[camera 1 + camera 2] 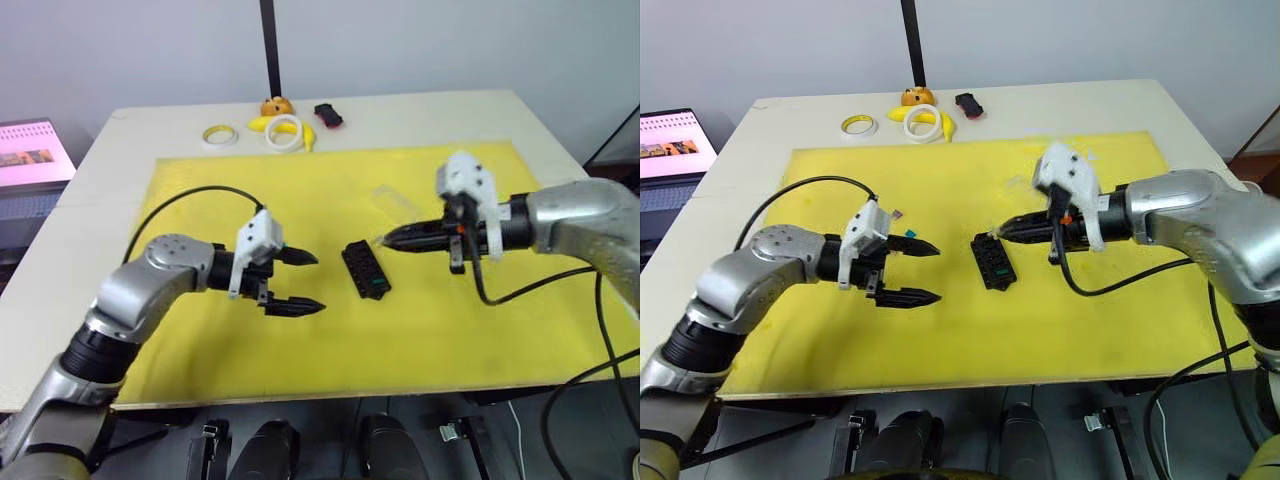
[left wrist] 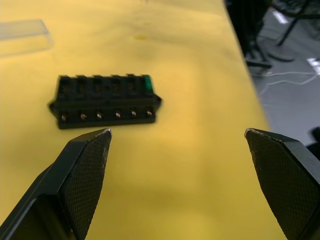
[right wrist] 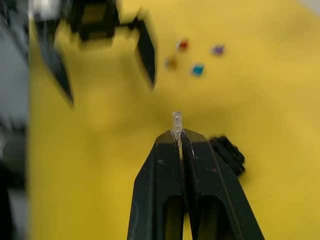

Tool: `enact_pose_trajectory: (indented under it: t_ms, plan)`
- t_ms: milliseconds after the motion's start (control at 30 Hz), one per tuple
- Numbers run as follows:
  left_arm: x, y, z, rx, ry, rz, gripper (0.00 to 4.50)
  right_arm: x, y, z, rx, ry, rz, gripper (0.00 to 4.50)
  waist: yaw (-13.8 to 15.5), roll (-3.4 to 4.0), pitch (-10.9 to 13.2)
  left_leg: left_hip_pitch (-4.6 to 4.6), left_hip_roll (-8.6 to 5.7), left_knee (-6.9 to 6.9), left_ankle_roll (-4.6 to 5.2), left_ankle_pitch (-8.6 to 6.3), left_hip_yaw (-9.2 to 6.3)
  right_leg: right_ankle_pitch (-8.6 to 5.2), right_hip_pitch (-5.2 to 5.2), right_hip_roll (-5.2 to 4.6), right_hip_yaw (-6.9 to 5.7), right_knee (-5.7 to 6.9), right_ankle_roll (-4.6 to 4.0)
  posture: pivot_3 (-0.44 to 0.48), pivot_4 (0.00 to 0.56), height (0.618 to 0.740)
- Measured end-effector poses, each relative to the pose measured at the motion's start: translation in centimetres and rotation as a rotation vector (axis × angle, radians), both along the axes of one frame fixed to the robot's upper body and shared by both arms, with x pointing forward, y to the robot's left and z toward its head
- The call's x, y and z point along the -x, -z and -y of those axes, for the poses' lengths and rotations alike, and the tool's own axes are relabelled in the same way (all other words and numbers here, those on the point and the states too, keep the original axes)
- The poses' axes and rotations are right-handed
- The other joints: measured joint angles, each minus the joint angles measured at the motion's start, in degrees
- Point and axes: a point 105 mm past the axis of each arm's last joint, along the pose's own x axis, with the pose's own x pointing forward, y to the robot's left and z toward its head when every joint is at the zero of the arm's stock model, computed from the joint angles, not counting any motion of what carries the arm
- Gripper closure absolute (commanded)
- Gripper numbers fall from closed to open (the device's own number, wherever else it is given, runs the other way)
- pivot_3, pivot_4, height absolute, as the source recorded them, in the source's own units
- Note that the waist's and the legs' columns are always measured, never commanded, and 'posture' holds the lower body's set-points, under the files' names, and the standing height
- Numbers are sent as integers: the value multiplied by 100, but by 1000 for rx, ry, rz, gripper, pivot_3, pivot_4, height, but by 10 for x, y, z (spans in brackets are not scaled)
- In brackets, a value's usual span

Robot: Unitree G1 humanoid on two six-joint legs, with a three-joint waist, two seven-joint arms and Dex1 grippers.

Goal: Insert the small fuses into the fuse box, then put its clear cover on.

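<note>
The fuse box (image 1: 366, 270) lies a little right of centre in the left eye view, on the yellow mat (image 1: 200, 330), its long side running diagonally. One green fuse (image 2: 147, 83) sits in the end slot of one row; the other slots look dark and unfilled in the left wrist view.

Just right of the box and slightly above it in the picture, the right pincer (image 1: 384, 240) is pressed shut on a pale grey fuse (image 3: 176, 121), which sticks out from between the fingertips. Its tip points at the box and is near the box's upper end; whether they touch cannot be told.

Left of the box, the left pincer (image 1: 312, 282) is spread wide with nothing between its fingers (image 2: 80, 172), aimed toward the box and apart from it.

More small fuses lie loose on the mat: red (image 3: 183, 44), purple (image 3: 217, 49), orange (image 3: 171, 63) and blue (image 3: 198, 69), grouped close together beyond the left pincer in the right wrist view.

The clear cover (image 2: 22, 36) lies flat on the mat, beyond the box from the left wrist.

At the upper centre of the left eye view, off the mat on the desk (image 1: 480, 115), are two tape rings (image 1: 220, 134), a banana (image 1: 262, 124), an orange toy (image 1: 277, 104) and a small black and red toy car (image 1: 328, 115).
</note>
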Motion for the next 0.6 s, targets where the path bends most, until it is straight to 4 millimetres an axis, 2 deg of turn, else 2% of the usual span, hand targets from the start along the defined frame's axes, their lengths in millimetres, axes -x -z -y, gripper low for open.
enact_pose_trajectory:
  t_ms: [100,267,600]
  plan:
    - [-2,5,2,-4,-20,39,19,-4,10,0,125,-114,58,4500,-15,-2,2,2,1,-1,0,0,1,0,-1,-1,1,1,0,0,150,740]
    - [2,14,8,-7,5,32,19,-11,19,0,235,-215,85,4500,12,-3,4,0,3,1,-1,0,-4,0,-2,-1,-1,1,0,0,150,740]
    - [-4,23,14,-38,13,63,19,-21,31,-9,291,-277,84,4500,13,-5,6,-1,0,4,-2,1,-7,0,-2,-2,-2,2,-1,0,150,740]
